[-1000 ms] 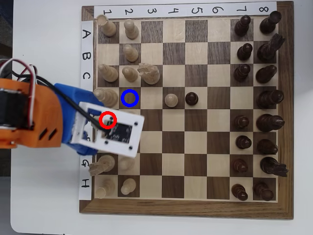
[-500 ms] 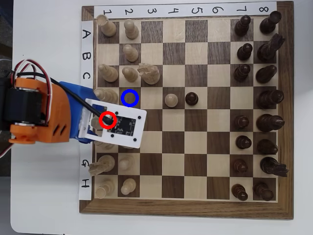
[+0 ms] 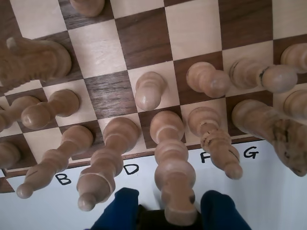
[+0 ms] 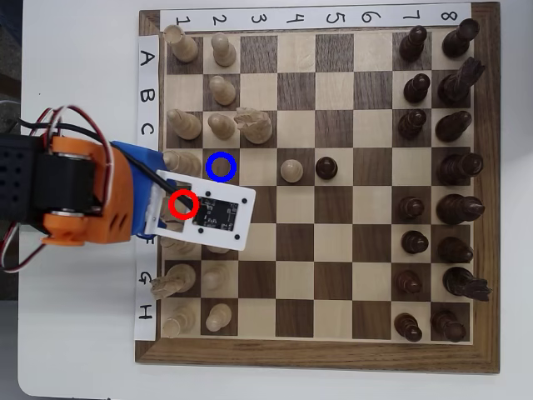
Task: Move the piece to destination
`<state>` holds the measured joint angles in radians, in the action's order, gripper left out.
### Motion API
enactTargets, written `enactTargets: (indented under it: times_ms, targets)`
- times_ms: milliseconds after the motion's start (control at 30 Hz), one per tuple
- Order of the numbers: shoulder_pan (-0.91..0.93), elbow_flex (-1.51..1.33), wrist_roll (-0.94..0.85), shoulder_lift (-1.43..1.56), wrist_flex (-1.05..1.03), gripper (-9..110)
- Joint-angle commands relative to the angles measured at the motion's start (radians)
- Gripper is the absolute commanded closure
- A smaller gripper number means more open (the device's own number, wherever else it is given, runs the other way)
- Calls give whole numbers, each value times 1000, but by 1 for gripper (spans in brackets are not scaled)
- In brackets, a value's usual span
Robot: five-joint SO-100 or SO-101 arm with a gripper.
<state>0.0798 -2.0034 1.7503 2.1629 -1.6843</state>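
Note:
In the wrist view the piece [image 3: 173, 167], a tall cream chess piece, stands on the board's edge row beside the lettered strip. Its top rises between my gripper's [image 3: 170, 213] two blue fingers [image 3: 120, 211]. The jaws are open, with a dark gap left of the piece. In the overhead view my wrist's white plate [image 4: 208, 215] hides the piece, under a red circle [image 4: 184, 204]. The destination [image 4: 221, 167] is the dark square ringed in blue, one square up and right of that circle. It lies bare in the wrist view [image 3: 106, 93].
Light pieces crowd both sides: a tall one [image 3: 100, 167] left of the piece, another [image 3: 216, 139] right of it, and a pawn [image 3: 148, 91] just beyond. The light knight [image 4: 252, 125] stands near the destination. Dark pieces [image 4: 454, 167] fill the overhead view's right side.
The orange arm body has swung back to the left and turned, while the white wrist plate slid slightly right over the same squares. No chess piece has moved.

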Motion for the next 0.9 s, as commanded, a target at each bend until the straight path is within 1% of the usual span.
enactTargets:
  times_ms: [0,400,867]
  targets:
    - [25,-11,373,-6,5,84]
    - [40,-72,364,0,63,84]
    - [29,-137,416,23,169,84]
